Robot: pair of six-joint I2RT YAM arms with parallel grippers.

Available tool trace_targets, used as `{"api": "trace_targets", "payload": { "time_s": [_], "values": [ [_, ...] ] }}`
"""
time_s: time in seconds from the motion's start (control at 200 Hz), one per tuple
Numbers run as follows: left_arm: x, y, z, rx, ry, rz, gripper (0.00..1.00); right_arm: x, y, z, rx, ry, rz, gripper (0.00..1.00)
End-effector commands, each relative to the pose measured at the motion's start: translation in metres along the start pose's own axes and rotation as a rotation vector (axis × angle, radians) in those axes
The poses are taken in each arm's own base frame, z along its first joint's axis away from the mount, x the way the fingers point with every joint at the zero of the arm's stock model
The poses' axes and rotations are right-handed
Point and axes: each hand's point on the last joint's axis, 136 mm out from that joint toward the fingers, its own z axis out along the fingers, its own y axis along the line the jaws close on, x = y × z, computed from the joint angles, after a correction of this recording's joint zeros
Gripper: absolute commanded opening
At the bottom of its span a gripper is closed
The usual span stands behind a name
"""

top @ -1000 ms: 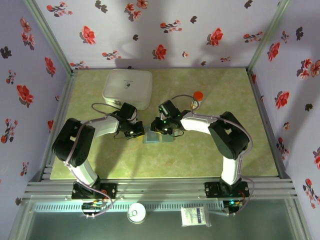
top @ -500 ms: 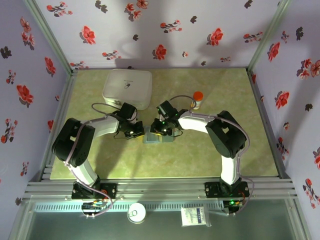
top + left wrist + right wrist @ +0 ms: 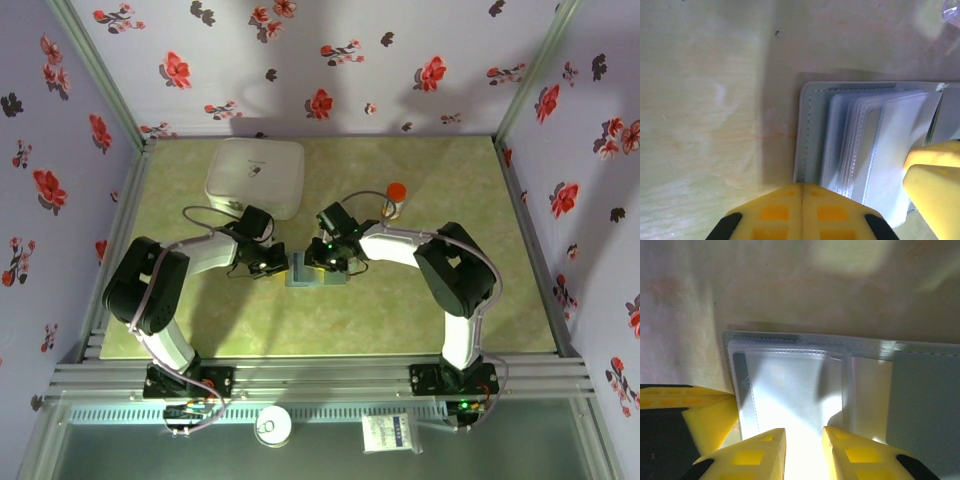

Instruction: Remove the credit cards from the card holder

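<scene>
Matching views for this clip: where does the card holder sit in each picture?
Top external: card holder at the middle of the table.
Left wrist: card holder in the right half, lying open.
Right wrist: card holder from lower centre to right edge.
Shared landmark: its clear sleeves.

Card holder (image 3: 807,130) matt; its sleeves (image 3: 895,145) glossy clear plastic.

The top view looks steeply down from behind onto the whole table (image 3: 420,320). Both wrist views face downward, very close, sharing the card holder (image 3: 316,273).
</scene>
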Motion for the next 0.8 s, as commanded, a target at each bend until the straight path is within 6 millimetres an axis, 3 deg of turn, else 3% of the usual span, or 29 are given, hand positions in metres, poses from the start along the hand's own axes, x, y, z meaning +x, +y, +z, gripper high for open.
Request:
{"api": "trace_targets", "payload": {
  "time_s": [0.0,0.345,0.49,0.665,0.8],
  "values": [
    [0.005,0.012,-0.006,-0.048,0.011,0.001,0.01,0.001,-0.008,-0.005,0.005,-0.005,0.003,0.27],
    [-0.011,-0.003,-0.024,-0.055,-0.020,0.040,0.01,0.001,-0.010,-0.006,-0.063,-0.008,0.022,0.27],
    [-0.019,-0.028,-0.038,0.032,-0.056,0.027,0.05,0.000,-0.007,-0.007,-0.100,-0.014,0.022,0.27],
    [-0.017,-0.057,-0.034,0.159,-0.022,0.009,0.15,0.000,-0.012,-0.005,-0.111,-0.008,0.033,0.27],
    [-0.011,-0.063,-0.025,0.182,0.008,0.005,0.17,0.000,-0.014,-0.003,-0.127,-0.003,0.047,0.27]
  ]
}}
